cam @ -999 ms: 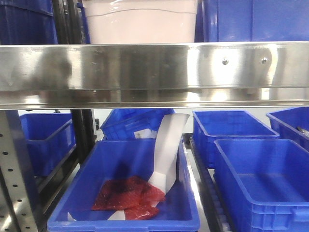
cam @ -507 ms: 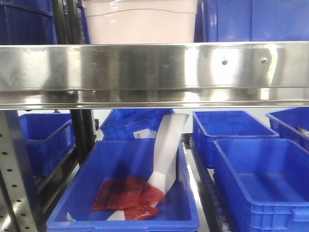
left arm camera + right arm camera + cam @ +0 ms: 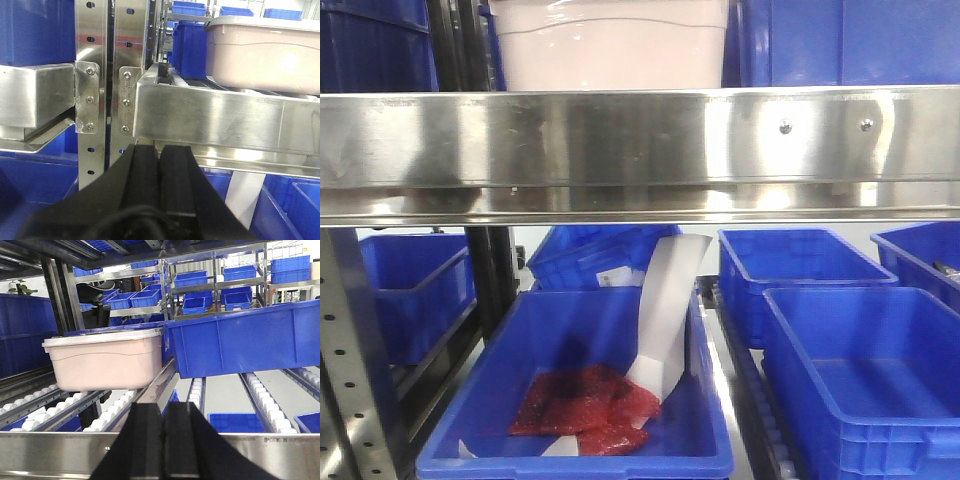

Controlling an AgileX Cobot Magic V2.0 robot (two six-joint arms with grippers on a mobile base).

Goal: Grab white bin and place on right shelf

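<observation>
Both of our pincers are clenched with nothing between the pads: the left pincer (image 3: 159,165) sits just below the steel front rail, and the right pincer (image 3: 163,426) hangs in front of the right shelf (image 3: 60,452). On that shelf's white rollers rests the white bin (image 3: 105,360), lid on, pale pink, untouched. A large blue crate (image 3: 245,342) stands just beside it. Below, from the front, another blue crate (image 3: 570,340) holds red packets (image 3: 585,405).
</observation>
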